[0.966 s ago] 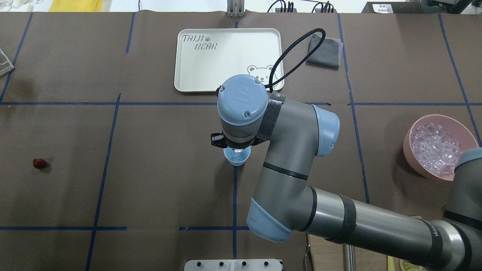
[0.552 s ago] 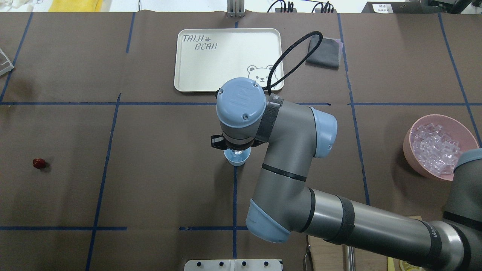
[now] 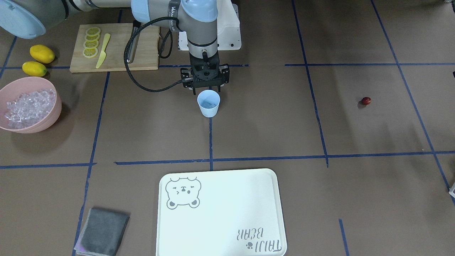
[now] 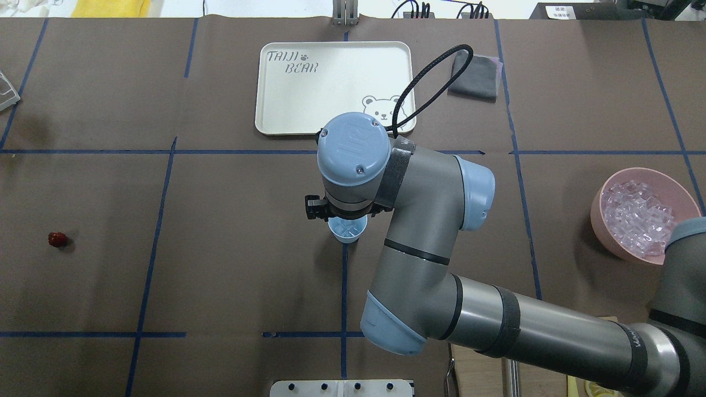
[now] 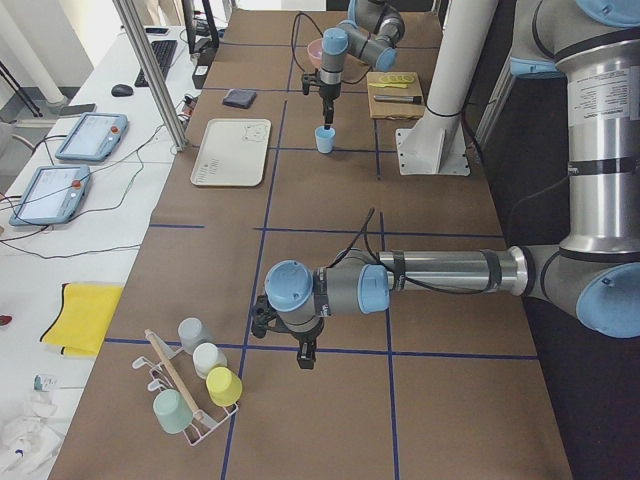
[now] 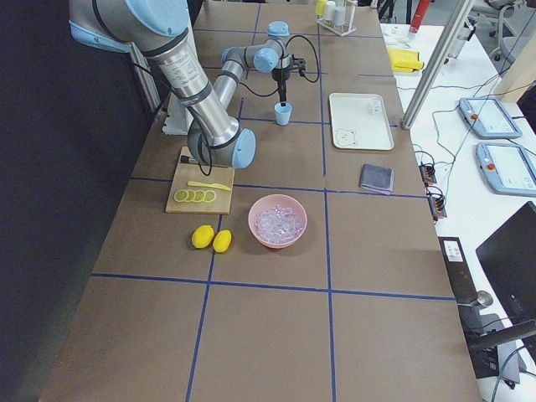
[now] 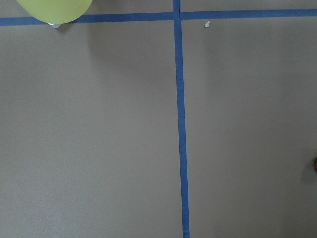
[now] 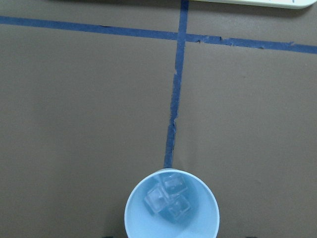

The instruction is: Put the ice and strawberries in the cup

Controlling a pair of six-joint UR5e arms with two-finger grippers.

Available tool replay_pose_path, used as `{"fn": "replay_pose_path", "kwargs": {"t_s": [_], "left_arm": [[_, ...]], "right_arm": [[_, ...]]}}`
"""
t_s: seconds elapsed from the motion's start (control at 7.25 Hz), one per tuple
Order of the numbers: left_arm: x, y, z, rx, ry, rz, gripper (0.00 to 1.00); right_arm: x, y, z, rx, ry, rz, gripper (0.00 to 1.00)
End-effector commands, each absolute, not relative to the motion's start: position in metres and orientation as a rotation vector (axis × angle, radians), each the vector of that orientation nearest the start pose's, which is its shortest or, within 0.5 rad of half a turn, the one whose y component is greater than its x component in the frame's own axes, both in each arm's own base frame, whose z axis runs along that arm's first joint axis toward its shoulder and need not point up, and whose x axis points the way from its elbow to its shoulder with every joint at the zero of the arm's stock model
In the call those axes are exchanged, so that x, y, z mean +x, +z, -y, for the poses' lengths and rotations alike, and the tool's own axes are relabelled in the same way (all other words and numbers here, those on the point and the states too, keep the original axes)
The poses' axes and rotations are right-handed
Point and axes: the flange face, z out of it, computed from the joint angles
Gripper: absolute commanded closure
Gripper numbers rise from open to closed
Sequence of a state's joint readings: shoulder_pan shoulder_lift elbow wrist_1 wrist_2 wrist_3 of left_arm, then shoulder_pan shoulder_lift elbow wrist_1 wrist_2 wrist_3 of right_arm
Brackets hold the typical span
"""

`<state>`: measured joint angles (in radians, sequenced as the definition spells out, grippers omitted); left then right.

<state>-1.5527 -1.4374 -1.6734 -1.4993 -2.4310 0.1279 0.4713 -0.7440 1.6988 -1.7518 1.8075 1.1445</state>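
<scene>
The pale blue cup [image 3: 209, 105] stands at the table's middle on a blue tape line; it also shows in the overhead view [image 4: 347, 232]. The right wrist view shows three clear ice cubes [image 8: 167, 199] lying in the cup [image 8: 148, 225]. My right gripper [image 3: 208, 90] hangs straight above the cup's back rim, jaws apart and empty. The small dark red strawberry [image 4: 57, 239] lies alone far out on my left side of the table [image 3: 366, 101]. My left gripper [image 5: 305, 358] hovers above the table near there; I cannot tell whether it is open.
A pink bowl [image 3: 53, 115] full of ice [image 3: 26, 105] sits on my far right. Two lemons [image 3: 42, 53] and a cutting board [image 3: 117, 53] with lemon slices and a knife lie nearer to me. A white tray [image 3: 220, 213], a grey cloth [image 3: 103, 231] and a cup rack [image 5: 195, 390] stand elsewhere.
The right wrist has shifted slightly over the cup. The glinting ice seen at the cup's mouth under the gripper now lies down inside the cup.
</scene>
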Motion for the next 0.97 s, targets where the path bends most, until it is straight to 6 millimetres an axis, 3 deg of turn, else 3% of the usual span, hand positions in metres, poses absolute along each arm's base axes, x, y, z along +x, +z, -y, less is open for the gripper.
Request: {"fn": "replay_pose_path", "kwargs": {"t_s": [0.0,0.14,0.28,0.55,0.83], "left_arm": [[-0.05,0.65,0.441,-0.003,0.114,-0.862,0.0],[-0.05,0.624,0.447,0.049,0.141,-0.857,0.0],[-0.05,0.614,0.45,0.07,0.15,-0.854,0.0],[-0.05,0.579,0.483,0.133,0.168,-0.846,0.0],[-0.05,0.571,0.492,0.12,0.113,-0.855,0.0]], "right_arm": [[-0.507,0.132,0.454,0.118,-0.051,0.815,0.0],[-0.472,0.147,0.486,0.119,-0.088,0.82,0.0],[-0.438,0.167,0.508,0.128,-0.126,0.817,0.0],[-0.344,0.225,0.543,0.154,-0.23,0.814,0.0],[-0.238,0.272,0.556,0.192,-0.346,0.759,0.0]]}}
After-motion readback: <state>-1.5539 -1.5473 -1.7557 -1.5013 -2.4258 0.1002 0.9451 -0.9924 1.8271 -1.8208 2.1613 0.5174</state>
